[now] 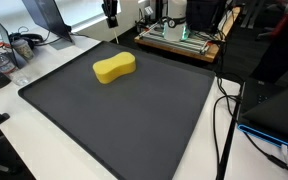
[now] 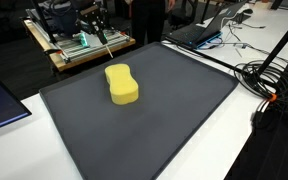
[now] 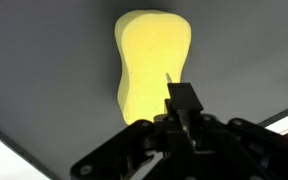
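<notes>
A yellow peanut-shaped sponge (image 1: 114, 68) (image 2: 122, 84) lies flat on a dark grey mat (image 1: 124, 125) (image 2: 159, 130), towards its far side. My gripper (image 1: 110, 16) (image 2: 96, 22) hangs above the mat's far edge, behind the sponge and apart from it. Its jaws are shut on a thin pale stick (image 1: 115, 35) (image 2: 104, 40) that points down towards the mat. In the wrist view the sponge (image 3: 152, 55) fills the upper middle, and the gripper (image 3: 182, 100) sits below it with the stick's tip (image 3: 168, 78) showing over the sponge.
A wooden tray with a green device (image 1: 179, 40) (image 2: 79, 45) stands behind the mat. Black cables (image 1: 224, 110) (image 2: 269, 80) run along one side of the mat. A laptop (image 2: 199, 30) and headphones (image 1: 19, 45) lie on the white table.
</notes>
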Controlling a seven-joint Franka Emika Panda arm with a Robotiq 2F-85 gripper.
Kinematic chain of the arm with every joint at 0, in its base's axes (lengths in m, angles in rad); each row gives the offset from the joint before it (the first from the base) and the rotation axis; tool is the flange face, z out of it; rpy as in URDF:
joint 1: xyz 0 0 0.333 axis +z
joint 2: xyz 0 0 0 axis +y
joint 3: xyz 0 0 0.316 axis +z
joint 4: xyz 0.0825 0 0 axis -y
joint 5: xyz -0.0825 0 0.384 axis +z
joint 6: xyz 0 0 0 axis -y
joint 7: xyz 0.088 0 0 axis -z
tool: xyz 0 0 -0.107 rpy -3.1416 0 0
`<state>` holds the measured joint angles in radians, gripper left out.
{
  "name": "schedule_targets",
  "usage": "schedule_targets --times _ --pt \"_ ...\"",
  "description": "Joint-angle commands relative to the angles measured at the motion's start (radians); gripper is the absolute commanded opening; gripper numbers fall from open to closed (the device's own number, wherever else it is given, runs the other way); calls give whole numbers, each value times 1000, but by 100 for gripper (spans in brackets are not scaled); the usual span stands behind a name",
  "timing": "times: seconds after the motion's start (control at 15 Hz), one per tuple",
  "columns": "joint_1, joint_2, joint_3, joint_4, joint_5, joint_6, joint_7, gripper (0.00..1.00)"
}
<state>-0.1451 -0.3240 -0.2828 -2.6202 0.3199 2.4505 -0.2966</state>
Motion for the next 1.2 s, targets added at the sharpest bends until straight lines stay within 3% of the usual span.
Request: schedule_targets --times 0.0,0.53,0.73,1.13 --pt "27 53 -11 1 112 142 54 3" --pt "63 210 21 52 280 420 164 3" --pt "69 244 17 77 285 416 160 3" --pt "-4 227 -45 133 187 260 149 3"
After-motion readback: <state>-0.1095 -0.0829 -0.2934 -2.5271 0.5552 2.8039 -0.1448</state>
